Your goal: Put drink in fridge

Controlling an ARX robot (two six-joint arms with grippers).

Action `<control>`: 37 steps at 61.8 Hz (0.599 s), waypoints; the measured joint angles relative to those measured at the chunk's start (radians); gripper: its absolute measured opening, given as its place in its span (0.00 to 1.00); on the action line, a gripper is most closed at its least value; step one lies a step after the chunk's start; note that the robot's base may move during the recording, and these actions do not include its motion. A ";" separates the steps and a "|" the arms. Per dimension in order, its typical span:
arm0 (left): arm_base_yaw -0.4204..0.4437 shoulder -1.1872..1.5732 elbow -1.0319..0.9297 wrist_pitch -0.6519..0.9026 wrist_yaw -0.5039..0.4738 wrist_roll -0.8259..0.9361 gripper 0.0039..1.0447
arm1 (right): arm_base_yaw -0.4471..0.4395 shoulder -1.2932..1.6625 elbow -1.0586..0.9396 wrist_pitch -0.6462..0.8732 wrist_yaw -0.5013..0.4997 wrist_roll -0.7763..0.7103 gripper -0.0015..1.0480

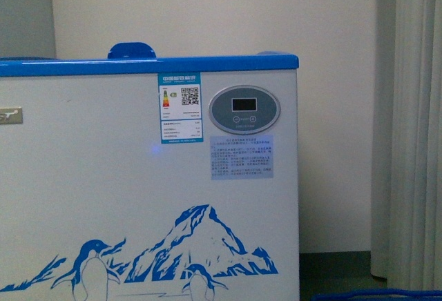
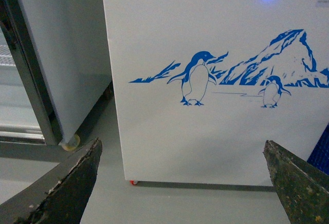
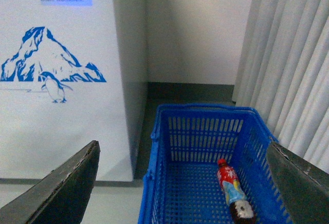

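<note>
The drink point(image 3: 233, 188), a small bottle with a red cap and red label, lies on its side inside a blue basket point(image 3: 154, 183) on the floor. My right gripper point(image 3: 182, 183) is open above the basket, apart from the drink. The fridge point(image 1: 103, 190) is a white chest with a blue top rim, a penguin-and-mountain drawing and a grey oval display panel point(image 1: 244, 109); it fills the front view. It also shows in the left wrist view point(image 2: 216, 121) and the right wrist view point(image 3: 56, 106). My left gripper point(image 2: 182, 183) is open and empty, facing the fridge's front low down.
A grey-white cabinet on wheels point(image 2: 61, 54) stands beside the fridge's corner. Pale curtains point(image 3: 293, 70) hang beside the basket, also in the front view point(image 1: 414, 128). The basket's rim point(image 1: 376, 295) shows at the front view's bottom edge. The floor point(image 2: 180, 203) is grey.
</note>
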State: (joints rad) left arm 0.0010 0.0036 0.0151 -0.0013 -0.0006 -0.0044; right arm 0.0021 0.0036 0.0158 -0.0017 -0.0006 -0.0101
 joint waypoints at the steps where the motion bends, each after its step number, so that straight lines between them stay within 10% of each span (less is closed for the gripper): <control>1: 0.000 0.000 0.000 0.000 0.000 0.000 0.92 | 0.000 0.000 0.000 0.000 0.000 0.000 0.93; 37: 0.000 0.000 0.000 0.000 0.000 0.000 0.92 | 0.021 0.057 0.034 -0.095 0.102 0.038 0.93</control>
State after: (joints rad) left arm 0.0010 0.0036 0.0151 -0.0017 -0.0006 -0.0048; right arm 0.0231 0.0608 0.0498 -0.0971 0.1013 0.0277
